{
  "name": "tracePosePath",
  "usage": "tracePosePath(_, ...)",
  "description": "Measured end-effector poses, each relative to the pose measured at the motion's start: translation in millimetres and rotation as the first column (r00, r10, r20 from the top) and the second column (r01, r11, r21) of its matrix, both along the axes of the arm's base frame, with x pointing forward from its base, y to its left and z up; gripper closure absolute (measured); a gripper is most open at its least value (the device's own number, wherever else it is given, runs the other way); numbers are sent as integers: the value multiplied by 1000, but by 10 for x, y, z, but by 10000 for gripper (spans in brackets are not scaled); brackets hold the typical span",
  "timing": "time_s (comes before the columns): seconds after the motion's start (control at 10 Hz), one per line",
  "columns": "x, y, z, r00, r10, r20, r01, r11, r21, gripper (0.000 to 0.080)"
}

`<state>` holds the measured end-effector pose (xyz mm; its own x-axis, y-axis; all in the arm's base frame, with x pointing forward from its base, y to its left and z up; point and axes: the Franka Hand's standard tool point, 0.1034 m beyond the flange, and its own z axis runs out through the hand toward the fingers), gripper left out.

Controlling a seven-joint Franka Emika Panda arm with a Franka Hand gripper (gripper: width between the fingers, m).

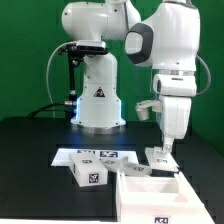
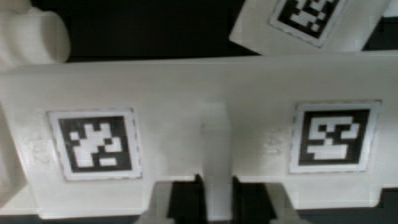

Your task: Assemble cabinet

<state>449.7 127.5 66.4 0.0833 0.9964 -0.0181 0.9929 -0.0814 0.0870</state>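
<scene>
Nearest to the camera in the exterior view, toward its right, stands the cabinet point(image 1: 140, 200), an open white box on the black desk point(image 1: 30, 170), with its compartments facing up and a tag on the front wall. Just at the exterior view's left of it lies a small white tagged block point(image 1: 88, 176). Just behind the cabinet's rear rim a white panel point(image 1: 160, 156) is held up off the desk, and the pincer point(image 1: 165, 148) hangs straight down over it, so low that the tips seem to reach the panel. In the wrist view this panel fills the picture, with two tags on either side of a raised middle rib, and the two fingers stand close together at its edge near that rib. They already pinch it. This is my main worry: I judge the plastic to be smooth and thin, so a shallow hold at the edge could let the panel swing or slip when moved. A tilted panel could then knock the cabinet's wall, which is very near. A second tagged panel point(image 2: 299, 20) lies close by, and a sideways move could push it. Further back lies the marker board point(image 1: 95, 153), and behind it the arm's base point(image 1: 98, 100), both well away from the danger.
</scene>
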Motion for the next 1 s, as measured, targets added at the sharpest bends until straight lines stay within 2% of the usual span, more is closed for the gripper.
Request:
tracePosePath(0.3,40,8,35,980,-195,-36,194,981,-24,738)
tracePosePath(0.6,44,-14,27,987,-158,-36,157,987,-28,738)
tracePosePath(0.8,144,-9,12,998,-11,-61,7,997,-73,738)
tracePosePath(1.0,179,15,-1,998,22,-67,-28,996,-85,738)
